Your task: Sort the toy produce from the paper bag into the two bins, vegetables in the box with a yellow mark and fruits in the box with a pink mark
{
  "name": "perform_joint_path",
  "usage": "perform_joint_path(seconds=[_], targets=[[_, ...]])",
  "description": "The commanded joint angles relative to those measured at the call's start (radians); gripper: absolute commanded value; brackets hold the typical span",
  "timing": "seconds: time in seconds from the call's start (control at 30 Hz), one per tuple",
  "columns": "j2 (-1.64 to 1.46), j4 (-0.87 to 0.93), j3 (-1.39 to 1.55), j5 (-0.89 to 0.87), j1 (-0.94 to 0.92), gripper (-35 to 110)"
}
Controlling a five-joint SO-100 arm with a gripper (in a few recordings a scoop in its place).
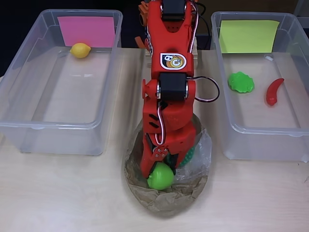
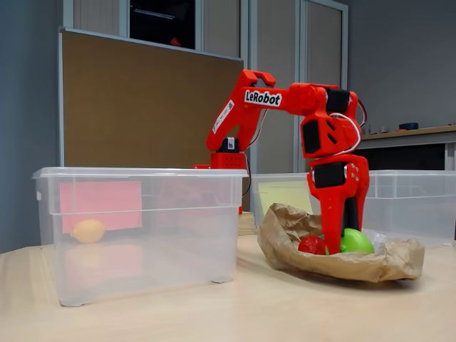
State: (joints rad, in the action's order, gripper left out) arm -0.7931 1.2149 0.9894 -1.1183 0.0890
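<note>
Nearest the fixed camera stood the clear box with the pink mark (image 2: 139, 228), and I started my check there before going to the tool (image 1: 161, 171). My tool was down inside the crumpled paper bag (image 1: 166, 198), its red fingers set around a round green toy fruit (image 1: 160, 178); I judged it to be closing on that piece, but I could not tell from either view whether the grip was firm or the fingers only rested against it. Just beside the tool, in the bag, I saw a darker green piece (image 1: 188, 157) half hidden under the gripper, and the fixed view showed a small red piece (image 2: 311, 245) touching the green one. So I counted three items in the bag that I could see; more may have lain underneath.

Well away from the tool, to its left in the overhead view, the pink-marked box held one yellow lemon (image 1: 80, 50) near the pink card (image 1: 86, 31). To the tool's right in that view, the box with the yellow mark (image 1: 231, 121) held two things: one green leafy vegetable (image 1: 241, 82) and one red chilli (image 1: 273, 92), lying apart from each other.

By my count, three pieces were sorted, one fruit and two vegetables, and at least three were left. I judged the job roughly half done. The two boxes and the bag all sat on the pale table (image 1: 63, 193).
</note>
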Motion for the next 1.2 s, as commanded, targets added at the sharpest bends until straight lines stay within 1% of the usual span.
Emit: perform_joint_path(seconds=[0.0,0.1,0.23,0.43,0.6,0.77,0.97,1.07,1.17], targets=[[-0.038,0.054,-0.072,0.040,0.020,18],[-0.061,0.138,-0.152,0.109,0.032,19],[-0.160,0.227,-0.172,0.169,0.048,20],[-0.408,0.308,-0.006,0.179,0.012,19],[-0.635,0.385,0.140,0.184,-0.067,19],[-0.830,0.445,0.276,0.178,-0.201,19],[-1.029,0.453,0.446,0.198,-0.457,19],[-1.080,0.431,0.511,0.187,-0.592,19],[-1.106,0.354,0.611,0.164,-0.716,20]])
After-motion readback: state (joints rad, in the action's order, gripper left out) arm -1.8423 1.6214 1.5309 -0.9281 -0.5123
